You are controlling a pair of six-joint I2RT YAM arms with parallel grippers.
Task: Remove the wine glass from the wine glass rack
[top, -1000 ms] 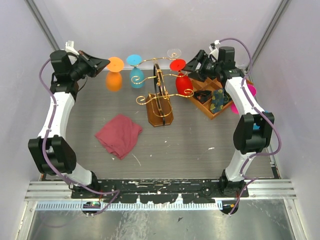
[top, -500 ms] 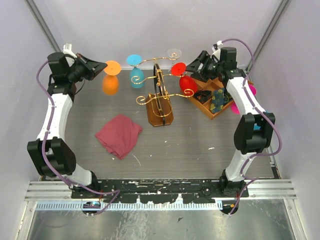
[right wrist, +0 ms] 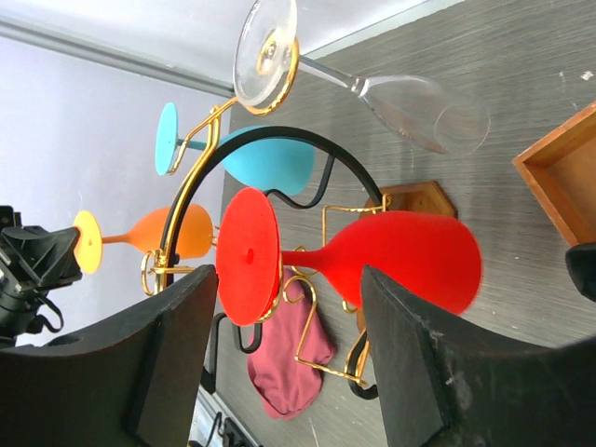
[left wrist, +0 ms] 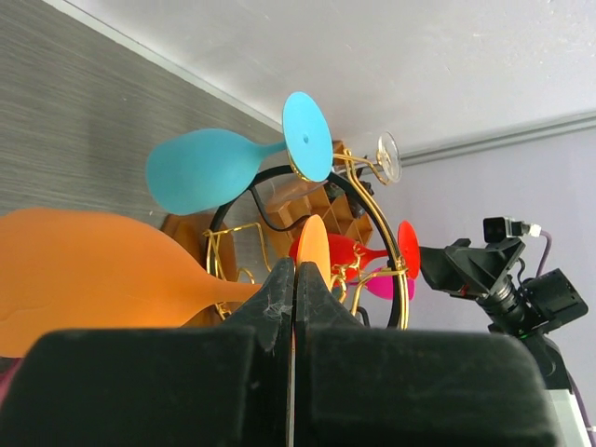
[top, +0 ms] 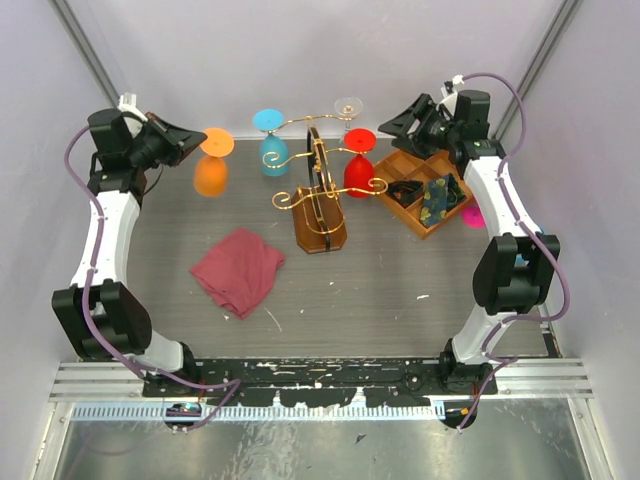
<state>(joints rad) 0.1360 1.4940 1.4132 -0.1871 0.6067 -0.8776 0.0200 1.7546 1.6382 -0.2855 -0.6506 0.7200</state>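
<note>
The wine glass rack point(top: 320, 195) stands mid-table, with gold wire arms, a dark hoop and a wooden base. My left gripper point(top: 200, 141) is shut on the foot of an orange wine glass point(top: 210, 176) and holds it in the air left of the rack, clear of the arms. In the left wrist view my left gripper point(left wrist: 295, 272) pinches the orange foot point(left wrist: 314, 244). A blue glass point(top: 272, 150), a clear glass point(top: 348, 104) and a red glass point(top: 357, 165) hang on the rack. My right gripper point(top: 386, 127) is open and empty, right of the red glass point(right wrist: 410, 256).
A compartmented wooden tray point(top: 398, 165) lies right of the rack, with a pink glass point(top: 473, 216) beside it. A crumpled maroon cloth point(top: 238, 270) lies front left of the rack. The back wall is close behind both grippers.
My left gripper has carried the orange glass further left, away from the rack. My right gripper has drawn back to the right and the red glass now hangs straight on its arm.
</note>
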